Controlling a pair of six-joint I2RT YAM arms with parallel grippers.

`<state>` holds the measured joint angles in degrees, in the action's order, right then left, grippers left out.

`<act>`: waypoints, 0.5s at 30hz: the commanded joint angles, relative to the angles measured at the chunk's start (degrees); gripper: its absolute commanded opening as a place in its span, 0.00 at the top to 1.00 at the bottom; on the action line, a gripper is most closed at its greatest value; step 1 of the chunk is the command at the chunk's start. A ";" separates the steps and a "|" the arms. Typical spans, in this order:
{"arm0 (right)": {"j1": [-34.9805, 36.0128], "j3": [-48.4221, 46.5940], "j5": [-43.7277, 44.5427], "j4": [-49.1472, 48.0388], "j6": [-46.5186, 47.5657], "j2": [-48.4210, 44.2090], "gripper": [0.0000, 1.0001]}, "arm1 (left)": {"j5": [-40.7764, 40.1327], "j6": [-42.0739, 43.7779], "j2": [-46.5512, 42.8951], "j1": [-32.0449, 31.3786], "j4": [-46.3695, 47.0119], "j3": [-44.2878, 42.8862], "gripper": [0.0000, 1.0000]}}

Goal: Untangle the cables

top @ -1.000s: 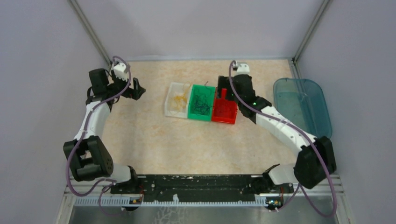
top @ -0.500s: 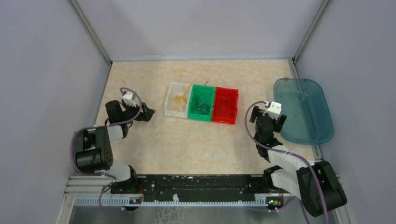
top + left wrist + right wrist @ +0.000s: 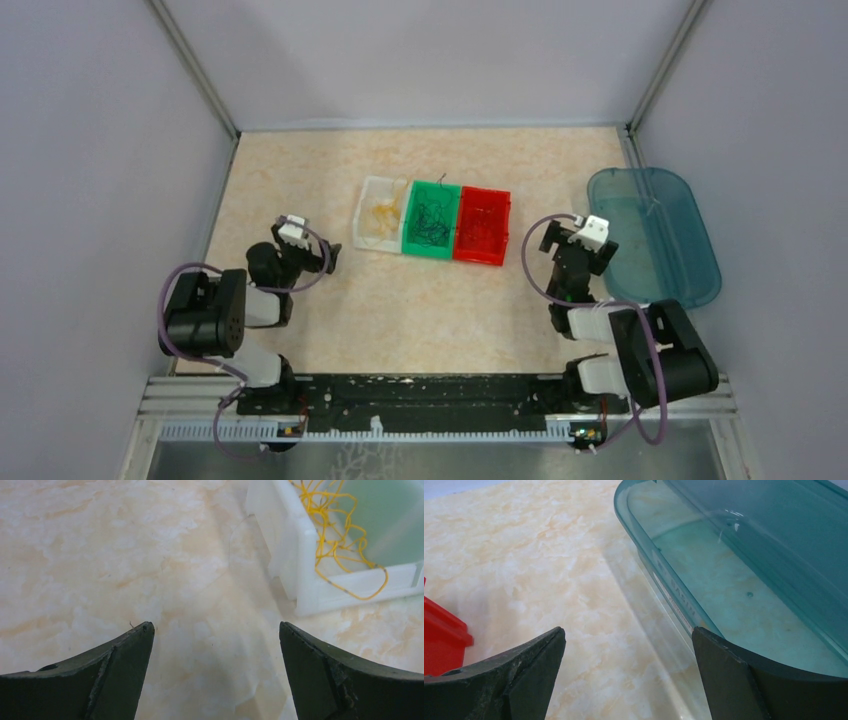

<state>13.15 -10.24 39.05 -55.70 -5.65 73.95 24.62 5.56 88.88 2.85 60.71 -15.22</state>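
Observation:
Three small bins stand in a row mid-table. The white bin holds yellow-orange cables, which also show in the left wrist view. The green bin holds dark cables. The red bin holds red cables that are hard to make out; its corner shows in the right wrist view. My left gripper is open and empty, low over the table left of the white bin. My right gripper is open and empty, between the red bin and the teal tub.
A translucent teal tub lies at the right edge, close to my right gripper; its rim shows in the right wrist view. Both arms are folded back near their bases. Grey walls enclose the beige table.
The right arm has pulled back from the bins toward its base, and both arms have lowered. The right gripper left the red bin and now sits by the teal tub. The bins have not moved.

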 commanded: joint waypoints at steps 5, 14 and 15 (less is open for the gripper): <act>-3.86 -1.33 -8.87 -11.36 5.47 6.54 0.01 | -8.15 0.50 0.28 -2.03 14.81 4.20 0.00; -8.91 2.56 -25.49 -20.28 6.00 9.44 0.01 | -10.94 0.00 1.50 -2.31 10.07 0.98 0.00; -8.49 1.78 -25.30 -17.11 6.12 9.01 0.01 | -10.98 0.01 1.54 -2.25 10.05 0.96 0.00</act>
<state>5.28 -9.63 18.24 -65.69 -2.33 82.50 14.74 5.87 90.32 0.82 70.17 -14.33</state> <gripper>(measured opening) 0.990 0.998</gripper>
